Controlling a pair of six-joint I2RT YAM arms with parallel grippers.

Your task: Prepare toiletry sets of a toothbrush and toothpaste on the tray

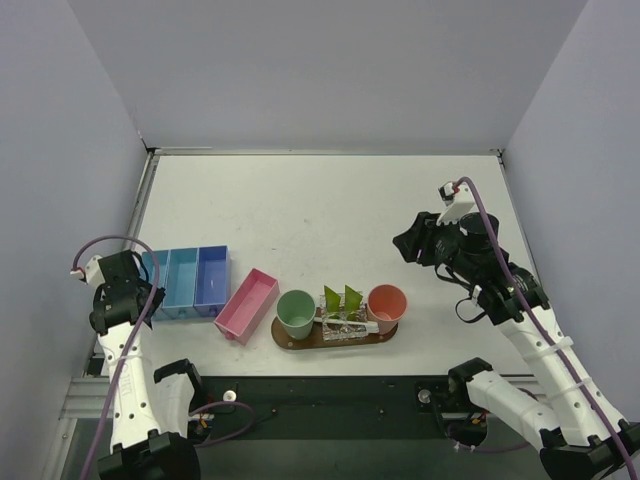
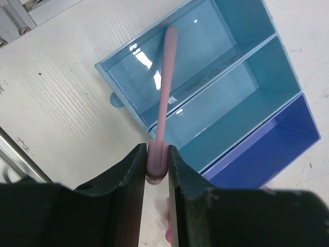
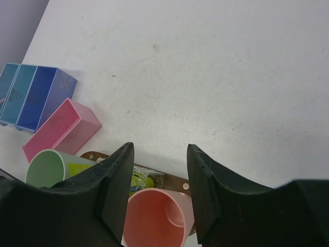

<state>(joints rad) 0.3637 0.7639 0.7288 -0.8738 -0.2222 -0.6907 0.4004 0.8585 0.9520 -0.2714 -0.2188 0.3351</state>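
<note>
Left of the tray (image 1: 300,344), nearest the table's left edge: left gripper (image 2: 158,154) pinching the toothbrush (image 2: 165,87) by one end, jaws pressed flat against its sides; the rest of the brush juts out unsupported over the blue bins (image 2: 226,64), its rounded tip above the compartment farthest from the tray; whether the tip touches the bin floor cannot be told. The step in hand is judged to be carriage of the brush rightward to the tray; it is best done by raising the brush above the bin walls first, keeping the pinch firm because the long free end can swing, passing over the pink bin (image 1: 247,304), then lowering it tip-first into a cup. The toothbrush appears slim, smooth, pale pink, slightly flared at the held end; bristles are not discernible. On the tray: green cup (image 1: 296,313) at the left end, pink cup (image 1: 386,302) at the right. Beyond the tray's right end: right gripper (image 3: 159,149), fingers partly open, holding nothing.
</note>
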